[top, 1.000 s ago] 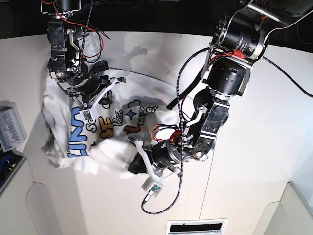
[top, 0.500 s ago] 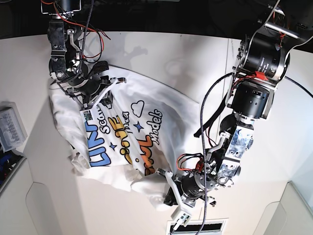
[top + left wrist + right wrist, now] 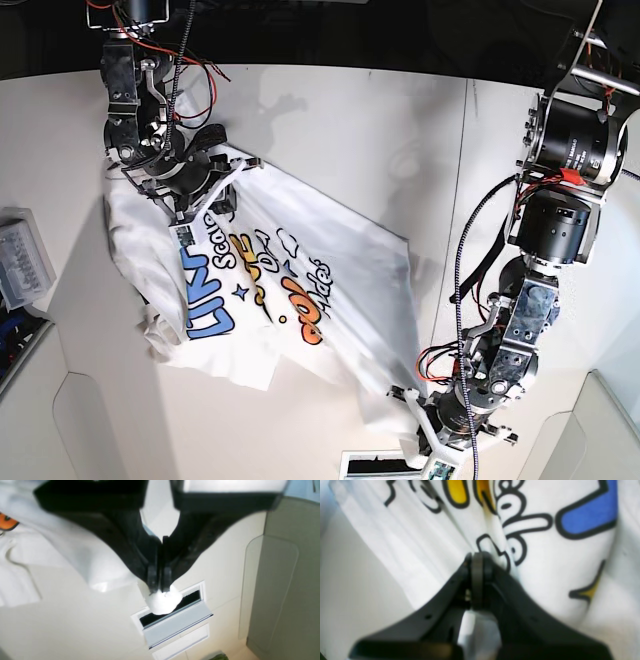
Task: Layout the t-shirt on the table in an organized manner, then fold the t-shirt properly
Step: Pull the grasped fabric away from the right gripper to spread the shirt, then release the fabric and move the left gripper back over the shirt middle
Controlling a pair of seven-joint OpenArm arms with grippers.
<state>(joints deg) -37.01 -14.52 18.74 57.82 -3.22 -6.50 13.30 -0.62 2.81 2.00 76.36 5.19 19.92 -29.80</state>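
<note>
The t-shirt (image 3: 270, 290) lies print-up on the bench (image 3: 340, 130), stretched diagonally from the upper left of the base view to the near edge at lower right. Lettering in blue, yellow and orange runs along the middle w/ small stars and a cloud. The left side is bunched and wrinkled; the lower edge near the left is folded under in a loose lump.

The left hand (image 3: 160, 590), at the bottom of the base view, is pressed together on a small wad of white cloth, a corner of the shirt, which pokes out past the fingertips (image 3: 152, 577). Below it in the left wrist view sits a slotted white vent (image 3: 172, 615) at the bench edge. An orange bit of print shows at the far left of that view.

The right hand (image 3: 476, 562), at the upper left of the base view, is closed tight on a fold of the printed front, jaws meeting w/ no gap, cloth ridged up between them.

A grey tray (image 3: 22, 262) sits at the left bench edge, apart from the shirt.
</note>
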